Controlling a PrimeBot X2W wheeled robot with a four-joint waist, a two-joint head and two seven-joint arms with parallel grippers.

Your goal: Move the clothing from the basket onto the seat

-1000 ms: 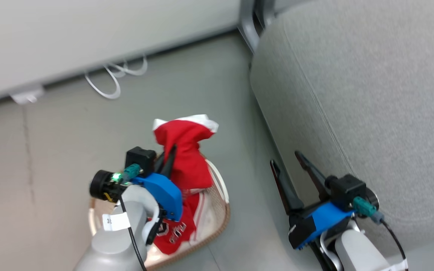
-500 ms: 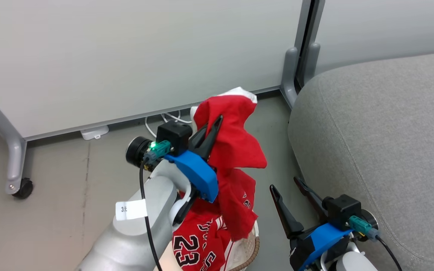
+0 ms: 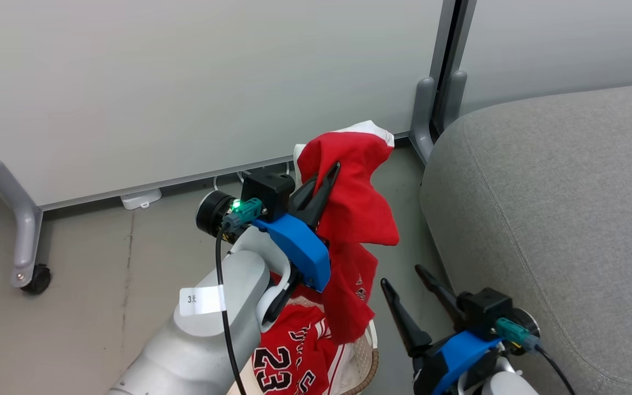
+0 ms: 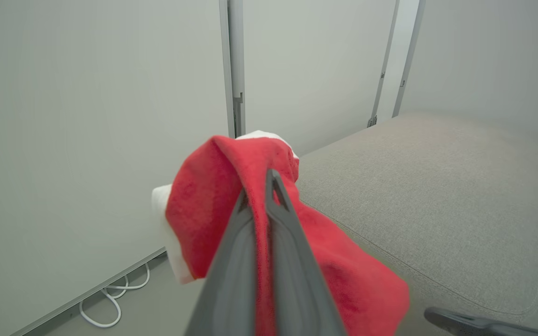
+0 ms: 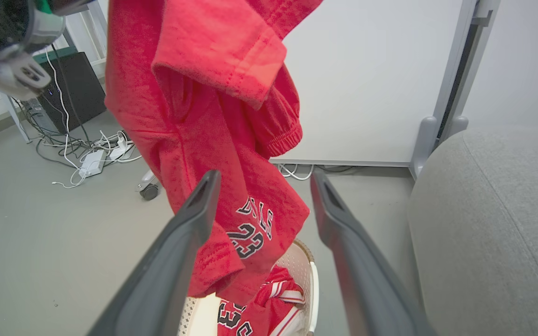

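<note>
Your left gripper (image 3: 332,171) is clenched on the red garment (image 3: 357,208), held high, likely so its hem clears the basket (image 3: 368,356); the jersey (image 3: 288,362) lies inside. Beside the seat (image 3: 557,208), your right gripper (image 3: 402,276) gapes empty.

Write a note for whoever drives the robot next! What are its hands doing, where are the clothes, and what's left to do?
Left hand: shut on the red garment with white trim, held up in the air, its lower end hanging over the basket.
Right hand: open and empty, low down beside the seat.
Jersey with the black 23: lying in the basket.
Seat: no clothing on the part in view.
Done: one garment lifted out.
Left: carry it across to the seat and let go, then fetch the jersey and put it there too.
</note>
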